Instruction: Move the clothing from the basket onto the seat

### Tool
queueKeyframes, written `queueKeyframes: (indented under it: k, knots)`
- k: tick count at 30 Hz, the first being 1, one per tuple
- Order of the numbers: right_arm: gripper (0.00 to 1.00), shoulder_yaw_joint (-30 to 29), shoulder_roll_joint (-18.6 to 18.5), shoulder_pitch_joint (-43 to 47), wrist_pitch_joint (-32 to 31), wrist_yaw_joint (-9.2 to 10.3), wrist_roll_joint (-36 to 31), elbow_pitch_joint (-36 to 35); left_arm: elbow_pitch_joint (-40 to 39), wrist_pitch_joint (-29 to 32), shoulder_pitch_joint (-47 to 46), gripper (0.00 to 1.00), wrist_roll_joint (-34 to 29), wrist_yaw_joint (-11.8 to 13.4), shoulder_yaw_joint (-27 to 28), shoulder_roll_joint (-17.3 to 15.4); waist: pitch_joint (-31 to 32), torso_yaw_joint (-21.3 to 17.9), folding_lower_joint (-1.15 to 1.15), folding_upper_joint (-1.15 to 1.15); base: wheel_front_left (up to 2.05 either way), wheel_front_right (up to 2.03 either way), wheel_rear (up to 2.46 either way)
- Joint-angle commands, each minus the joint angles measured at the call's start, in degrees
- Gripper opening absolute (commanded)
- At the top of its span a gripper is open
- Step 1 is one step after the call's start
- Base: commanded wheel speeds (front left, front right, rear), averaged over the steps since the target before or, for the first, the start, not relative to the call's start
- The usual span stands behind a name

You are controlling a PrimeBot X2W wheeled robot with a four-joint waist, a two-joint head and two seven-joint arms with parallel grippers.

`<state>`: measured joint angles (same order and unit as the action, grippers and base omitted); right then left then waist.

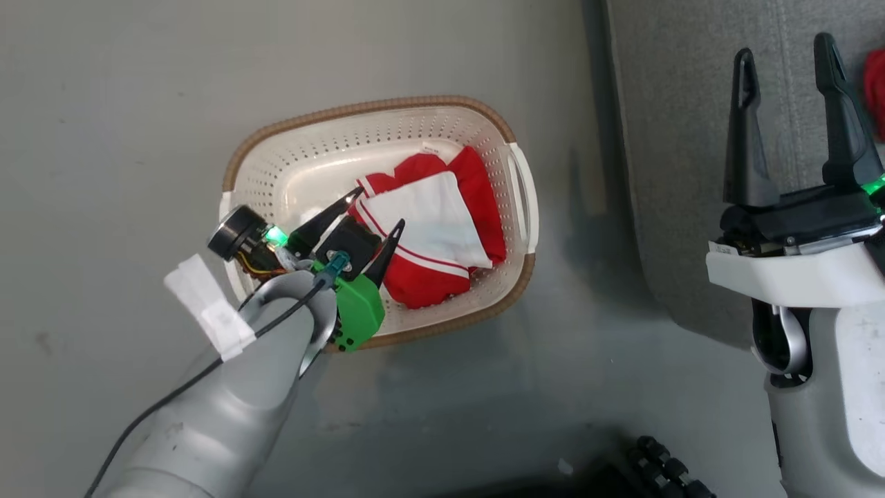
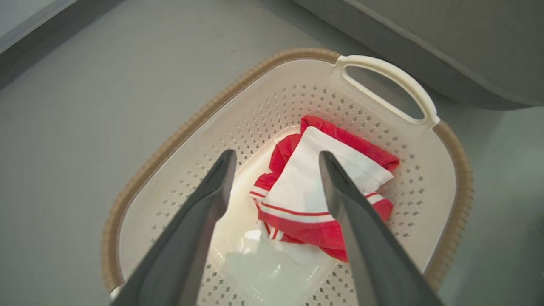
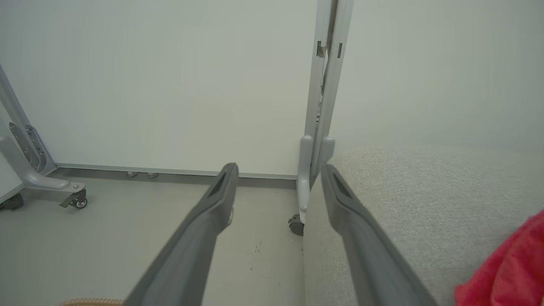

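Note:
A red garment with a white panel and thin stripes [image 1: 435, 235] lies bunched in the right half of the cream basket [image 1: 311, 159] on the floor. My left gripper [image 1: 379, 209] hangs open just above its left edge, the fingers straddling the cloth [image 2: 306, 191] with nothing between them. The basket's brown rim [image 2: 170, 140] and white handle [image 2: 395, 80] show in the left wrist view. A second red garment [image 3: 505, 267] rests on the light-grey seat [image 1: 677, 138], its edge at the far right [image 1: 875, 90]. My right gripper [image 1: 787, 62] stands open over the seat, empty.
Grey floor [image 1: 104, 138] surrounds the basket. The seat's rounded edge [image 2: 425, 51] lies just beyond the basket's handle. White wall panels on wheeled frames [image 3: 316, 127] stand behind the seat. A dark ribbed part [image 1: 664, 467] sits at the bottom edge of the head view.

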<state>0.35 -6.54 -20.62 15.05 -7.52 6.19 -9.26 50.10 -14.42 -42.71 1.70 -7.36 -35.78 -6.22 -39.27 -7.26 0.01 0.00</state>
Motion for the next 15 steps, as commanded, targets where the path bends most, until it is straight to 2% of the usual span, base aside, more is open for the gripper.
queueKeyframes:
  k: [1, 9, 15]
  knots:
    - [1.0, 0.4, 0.3, -1.6, 0.2, 0.06, -0.4, -0.5, 2.1, 0.0, -3.9, 1.0, 1.5, -0.1, -3.0, -1.2, -10.5, -3.7, -0.01, 0.0, 0.0, 0.0, 0.0]
    - [1.0, 3.1, 2.2, -4.6, 0.2, 0.06, 0.0, -1.3, 12.7, 2.8, -15.9, 1.0, 5.1, -0.1, -18.9, -2.9, -15.5, -7.8, -0.01, 0.0, 0.0, 0.0, 0.0]
    - [1.0, 4.7, 3.3, -5.8, 0.2, 0.06, 0.7, -0.9, 15.9, 3.7, -21.5, 1.0, 7.8, -0.1, -28.1, -4.1, -18.2, -10.9, -0.01, 0.0, 0.0, 0.0, 0.0]
